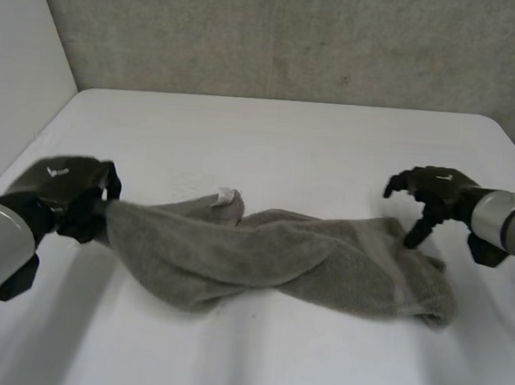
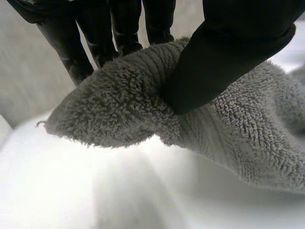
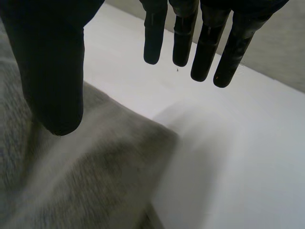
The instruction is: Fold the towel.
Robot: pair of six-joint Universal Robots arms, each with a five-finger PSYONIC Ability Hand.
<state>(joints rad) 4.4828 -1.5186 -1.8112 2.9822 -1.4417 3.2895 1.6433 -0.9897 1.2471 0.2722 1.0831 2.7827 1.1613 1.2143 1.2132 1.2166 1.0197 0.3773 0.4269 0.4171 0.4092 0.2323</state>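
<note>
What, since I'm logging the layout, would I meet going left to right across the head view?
The left hand → towel, whose end it pinches → right hand, open at the towel's other end.

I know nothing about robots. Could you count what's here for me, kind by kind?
Crumpled grey terry towel: 1
Black robot hands: 2, the left hand pinching one end of the towel, the right hand open at the other end
White table: 1
Total: 4
</note>
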